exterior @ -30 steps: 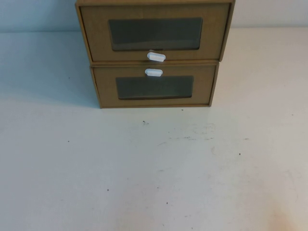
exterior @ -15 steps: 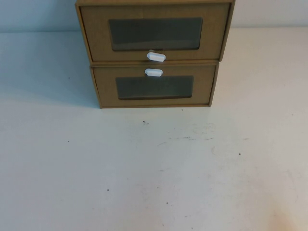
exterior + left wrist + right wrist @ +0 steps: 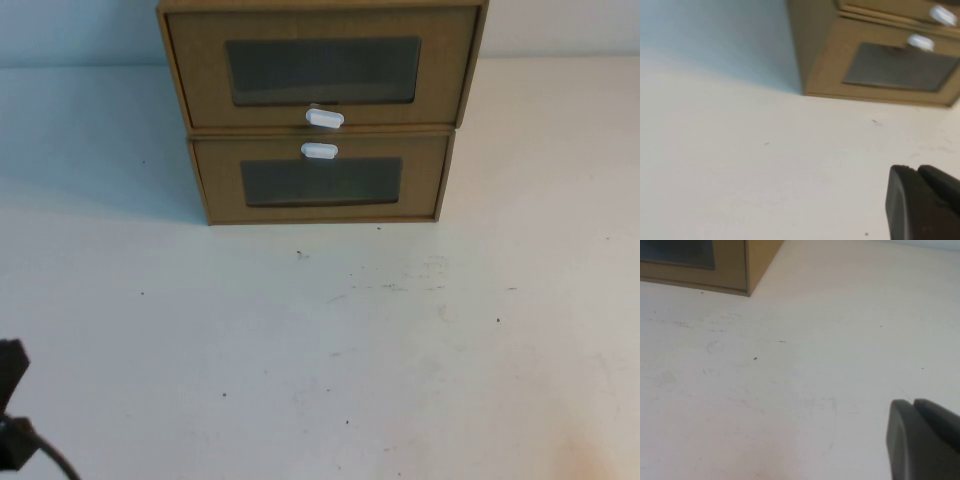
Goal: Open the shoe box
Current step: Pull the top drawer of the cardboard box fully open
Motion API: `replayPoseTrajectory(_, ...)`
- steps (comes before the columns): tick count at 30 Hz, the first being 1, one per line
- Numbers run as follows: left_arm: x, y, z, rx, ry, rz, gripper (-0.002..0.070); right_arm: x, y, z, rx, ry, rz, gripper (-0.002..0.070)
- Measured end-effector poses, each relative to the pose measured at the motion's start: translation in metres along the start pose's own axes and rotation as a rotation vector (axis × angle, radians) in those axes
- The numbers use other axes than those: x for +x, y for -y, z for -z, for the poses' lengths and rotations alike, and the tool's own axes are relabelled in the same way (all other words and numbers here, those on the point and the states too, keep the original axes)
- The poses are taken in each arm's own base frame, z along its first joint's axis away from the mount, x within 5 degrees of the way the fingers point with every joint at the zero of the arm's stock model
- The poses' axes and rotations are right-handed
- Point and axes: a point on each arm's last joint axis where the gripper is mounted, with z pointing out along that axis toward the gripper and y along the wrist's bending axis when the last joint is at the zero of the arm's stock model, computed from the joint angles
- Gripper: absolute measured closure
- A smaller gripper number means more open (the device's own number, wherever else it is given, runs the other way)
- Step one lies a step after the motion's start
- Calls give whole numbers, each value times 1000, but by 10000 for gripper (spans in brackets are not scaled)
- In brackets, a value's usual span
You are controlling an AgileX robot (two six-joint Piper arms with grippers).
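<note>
nothing of the task is done yet, as i read it. the upper shoe box point(image 3: 320, 70) sits on the lower shoe box point(image 3: 322, 185) at the middle of the far edge of the desk point(image 3: 420, 360), both fronts flush. the left end effector point(image 3: 916, 172) hangs over the near left corner, fingers together, empty. the right end effector point(image 3: 914, 407), also closed and empty, is over the desk's right side. reach, grasp and pull remain.
</note>
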Motion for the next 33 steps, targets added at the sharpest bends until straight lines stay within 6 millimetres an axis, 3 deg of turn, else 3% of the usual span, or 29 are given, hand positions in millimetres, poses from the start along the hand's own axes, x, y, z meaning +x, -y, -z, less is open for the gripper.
replayPoseTrajectory(10,-88,52,-46,136,-178,-300,679,0,0,0,0,0,0,690)
replayPoseTrajectory(14,-123,73,-74,176,-263,-375,679,0,0,0,0,0,0,689)
replayPoseTrajectory(21,-194,116,-111,339,-252,-466,679,0,0,0,0,0,0,690)
replayPoseTrajectory(28,-235,144,-161,431,-278,-530,679,0,0,0,0,0,0,690)
replayPoseTrajectory(33,-251,156,-200,447,-247,-553,679,0,0,0,0,0,0,690)
